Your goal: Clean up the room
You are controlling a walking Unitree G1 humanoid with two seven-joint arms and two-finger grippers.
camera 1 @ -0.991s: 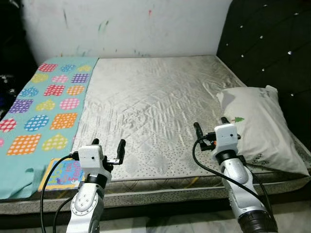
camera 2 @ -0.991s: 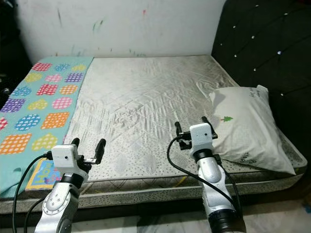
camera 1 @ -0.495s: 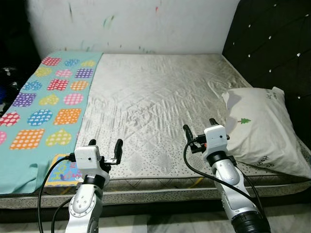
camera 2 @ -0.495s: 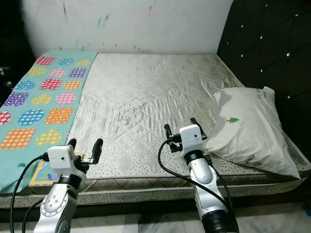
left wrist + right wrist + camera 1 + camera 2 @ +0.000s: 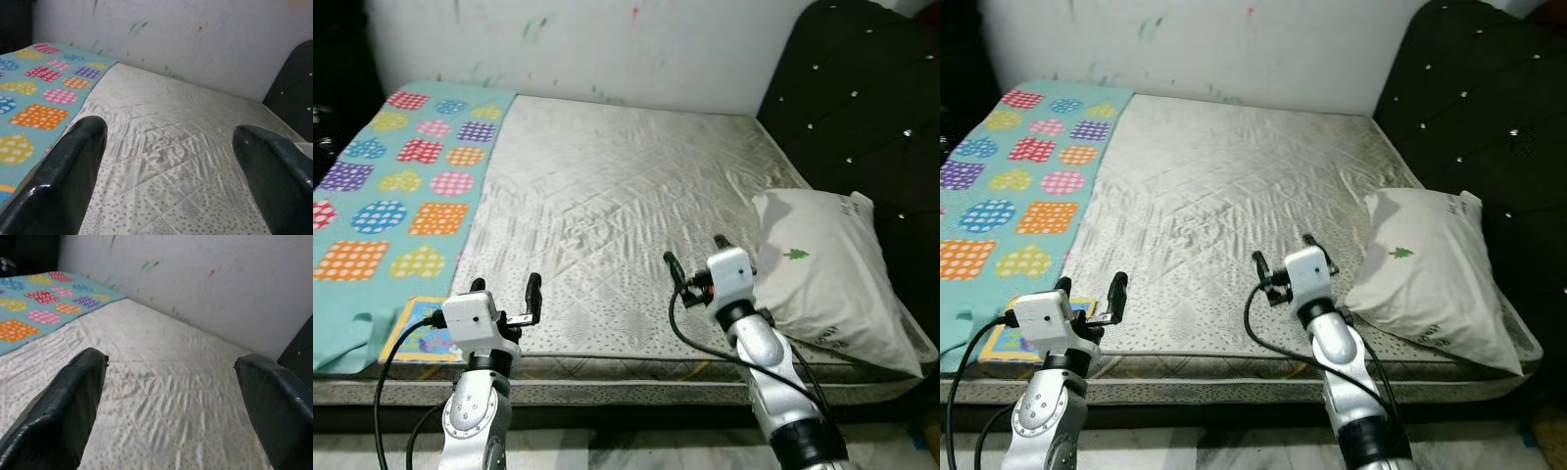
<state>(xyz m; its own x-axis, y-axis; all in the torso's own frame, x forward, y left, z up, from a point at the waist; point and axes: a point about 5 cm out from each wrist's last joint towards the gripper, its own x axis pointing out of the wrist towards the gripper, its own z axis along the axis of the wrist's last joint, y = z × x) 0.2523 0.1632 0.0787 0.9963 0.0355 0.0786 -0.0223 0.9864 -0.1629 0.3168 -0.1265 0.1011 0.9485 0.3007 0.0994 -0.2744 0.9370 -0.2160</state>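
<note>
We hold both arms up over the near edge of the bed [image 5: 626, 186]. The left end effector [image 5: 504, 290] has its fingers spread, nothing between them; the right end effector [image 5: 693, 257] is likewise spread and empty.

Ahead of both lies the bare mattress: silvery-grey quilted fabric, diamond stitching, creased and rumpled in the middle stretch just beyond the right end effector.

Just beside the right end effector, on its outer side, lies a white pillow [image 5: 827, 279] with a small green tree print and some dark lettering we cannot read. It lies slanted at the bed's corner, against the black tufted headboard [image 5: 862, 108].

Outward from the left end effector, a teal blanket [image 5: 396, 186] with coloured dotted squares, circles and hearts covers that side of the bed. A colourful flat sheet or book [image 5: 426, 338] lies just beside the left end effector, at the blanket's near edge.

Far behind, a white wall [image 5: 607, 44] carries paint smudges.
</note>
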